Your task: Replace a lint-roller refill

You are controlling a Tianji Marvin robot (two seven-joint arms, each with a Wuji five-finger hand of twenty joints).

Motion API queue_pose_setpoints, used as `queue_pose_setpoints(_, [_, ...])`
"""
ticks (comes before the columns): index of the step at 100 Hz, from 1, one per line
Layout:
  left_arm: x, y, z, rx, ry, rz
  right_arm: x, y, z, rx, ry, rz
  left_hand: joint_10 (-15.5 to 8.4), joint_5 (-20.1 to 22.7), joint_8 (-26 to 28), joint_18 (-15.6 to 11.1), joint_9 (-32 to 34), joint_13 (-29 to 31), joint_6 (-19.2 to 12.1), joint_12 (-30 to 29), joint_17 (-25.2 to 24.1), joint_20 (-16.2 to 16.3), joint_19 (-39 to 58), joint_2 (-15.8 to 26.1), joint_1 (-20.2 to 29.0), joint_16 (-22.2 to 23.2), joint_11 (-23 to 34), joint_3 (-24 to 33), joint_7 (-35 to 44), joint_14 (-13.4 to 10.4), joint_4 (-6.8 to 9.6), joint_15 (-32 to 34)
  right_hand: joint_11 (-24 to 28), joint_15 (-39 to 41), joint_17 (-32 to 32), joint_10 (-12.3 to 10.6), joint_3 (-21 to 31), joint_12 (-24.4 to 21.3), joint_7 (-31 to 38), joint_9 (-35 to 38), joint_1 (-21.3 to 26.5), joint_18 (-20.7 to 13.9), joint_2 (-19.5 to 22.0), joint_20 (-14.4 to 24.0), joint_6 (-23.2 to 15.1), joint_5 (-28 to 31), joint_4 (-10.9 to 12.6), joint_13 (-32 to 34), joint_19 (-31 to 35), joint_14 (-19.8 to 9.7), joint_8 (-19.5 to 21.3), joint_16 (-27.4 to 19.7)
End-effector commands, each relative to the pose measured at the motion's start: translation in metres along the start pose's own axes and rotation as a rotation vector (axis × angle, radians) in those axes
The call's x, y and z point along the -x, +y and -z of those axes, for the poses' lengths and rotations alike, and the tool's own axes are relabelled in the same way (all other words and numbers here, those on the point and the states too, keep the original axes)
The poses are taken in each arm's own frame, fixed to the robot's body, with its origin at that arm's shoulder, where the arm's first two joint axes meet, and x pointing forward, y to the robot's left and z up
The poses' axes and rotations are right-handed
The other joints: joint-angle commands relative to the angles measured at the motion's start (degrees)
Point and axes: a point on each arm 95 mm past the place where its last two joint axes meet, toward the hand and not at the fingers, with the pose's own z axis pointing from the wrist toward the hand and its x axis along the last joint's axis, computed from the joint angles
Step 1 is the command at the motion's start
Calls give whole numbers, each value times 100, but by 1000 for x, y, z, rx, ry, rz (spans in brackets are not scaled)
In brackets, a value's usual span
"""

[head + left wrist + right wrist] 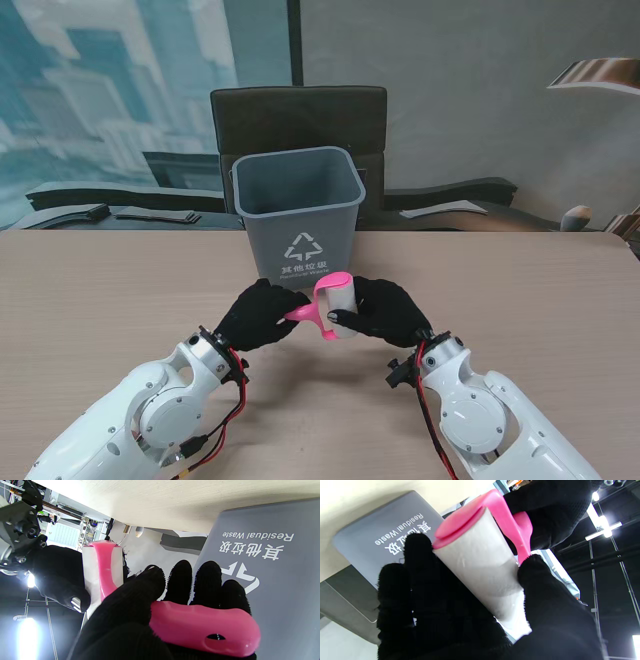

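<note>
**Both robot hands on the lint roller, held before the bin**

Left robot hand (262,313), black-gloved, was wrapped around the pink plastic lint-roller handle (202,627), while the right robot hand (383,310) pinched the white paper refill roll (482,572) between thumb and fingers. Held clear of the wooden table (100,300), the roll's long axis ran crosswise to the right hand, so sliding it off probably falls to that hand. Just beyond stood the grey plastic waste bin (297,205).
</note>
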Motion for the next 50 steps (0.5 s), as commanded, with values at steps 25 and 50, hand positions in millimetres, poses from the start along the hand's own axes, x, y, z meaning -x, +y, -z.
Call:
queue_pose_setpoints(25, [-1, -6, 11, 83, 50, 19, -8, -4, -5, 30, 43, 15, -133, -506, -244, -384, -1425, -833, 130, -1792, -593, -209, -1163, 88, -2054, -468, -478, -324, -1829, -378, 29, -1274, 330, 169, 240, -177, 1424, 202, 987, 412, 831, -143, 514, -29, -911, 593, 127, 445, 241, -559, -98, 96])
queue_pose_setpoints(50, [-4, -8, 15, 122, 13, 60, -8, -2, -6, 64, 38, 32, -80, -399, -177, -320, -1563, -989, 144, -1900, -729, -104, -1567, -173, -2496, -468, -719, -141, -2255, -363, -274, -1601, 426, 298, 269, -161, 1467, 277, 1040, 427, 841, -141, 481, -16, -899, 615, 121, 481, 311, -571, -31, 163])
